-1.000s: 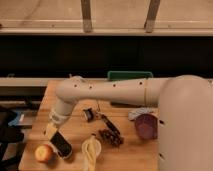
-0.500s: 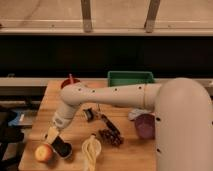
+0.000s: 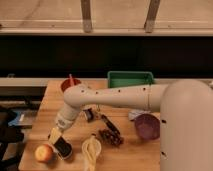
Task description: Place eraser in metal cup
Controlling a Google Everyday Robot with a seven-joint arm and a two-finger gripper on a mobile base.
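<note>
Apple (image 3: 43,152) sits at the far left near the front edge of the wooden bench (image 3: 50,107), red and yellow. Just beside it, to its right, lies the eraser (image 3: 63,147), a flat matte black block, tilted, with no markings I can make out. My gripper (image 3: 55,136) hangs right over the eraser's upper end, and I cannot tell how far apart it stands or whether it has hold of the block. Further right a pale peeled banana (image 3: 90,150) lies near the front edge. Behind it stands what I take for the metal cup (image 3: 89,114), small and dark here, partly behind the arm. A dark-handled utensil (image 3: 111,125), purple cup (image 3: 146,125), green bin (image 3: 130,79) and orange bowl (image 3: 70,83) follow. My worry: a shallow pinch on the thin block could let it slip, or the arm could nudge the apple
</note>
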